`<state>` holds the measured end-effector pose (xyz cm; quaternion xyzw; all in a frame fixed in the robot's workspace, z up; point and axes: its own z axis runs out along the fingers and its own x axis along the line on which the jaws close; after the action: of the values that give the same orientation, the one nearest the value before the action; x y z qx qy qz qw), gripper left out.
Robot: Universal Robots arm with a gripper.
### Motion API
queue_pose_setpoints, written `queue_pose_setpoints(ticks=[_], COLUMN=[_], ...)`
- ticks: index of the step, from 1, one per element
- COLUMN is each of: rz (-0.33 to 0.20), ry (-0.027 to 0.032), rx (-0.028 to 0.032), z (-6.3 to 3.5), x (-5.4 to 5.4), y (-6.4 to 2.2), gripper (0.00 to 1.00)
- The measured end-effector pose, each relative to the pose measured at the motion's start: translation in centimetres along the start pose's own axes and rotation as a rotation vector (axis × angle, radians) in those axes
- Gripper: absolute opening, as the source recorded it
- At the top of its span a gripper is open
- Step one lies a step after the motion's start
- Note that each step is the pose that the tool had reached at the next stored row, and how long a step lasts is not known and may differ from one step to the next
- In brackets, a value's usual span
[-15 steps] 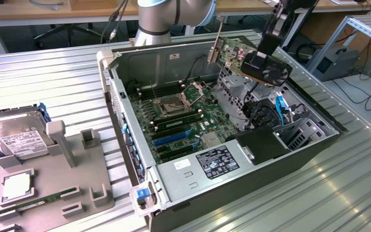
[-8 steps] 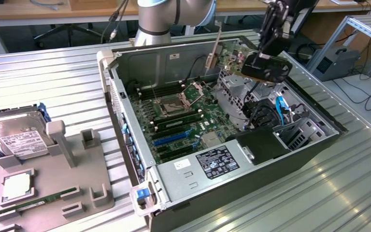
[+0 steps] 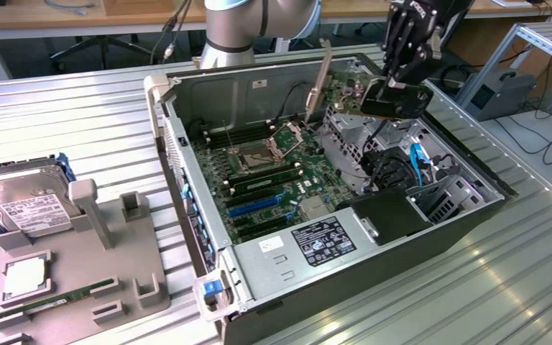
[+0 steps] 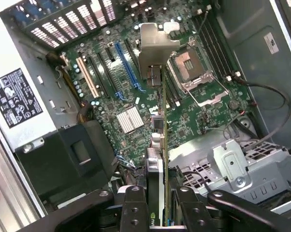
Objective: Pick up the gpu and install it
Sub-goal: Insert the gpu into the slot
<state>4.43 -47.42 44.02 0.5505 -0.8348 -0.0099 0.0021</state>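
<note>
Hand [image 4: 160,205] is being clenched around the gpu [image 4: 157,53], which is being held on edge above the motherboard [image 4: 203,113] of the open case [image 3: 276,277].

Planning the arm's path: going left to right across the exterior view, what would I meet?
hard drive → grey holder → CPU socket → power supply label → gpu, held by the gripper
</note>
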Motion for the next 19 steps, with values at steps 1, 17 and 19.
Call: queue_pose_setpoints(ticks=[1, 17, 19], rz=[-0.021, -0.336, -0.337], ry=[0.0004, 0.0107, 0.0106], rx=[-0.0001, -0.0006, -0.0006], z=[0.01, 0.11, 0.11], x=[0.0, -0.04, -0.04], y=[0.0, 0.01, 0.01], gripper=[0.27, 0.27, 0.27])
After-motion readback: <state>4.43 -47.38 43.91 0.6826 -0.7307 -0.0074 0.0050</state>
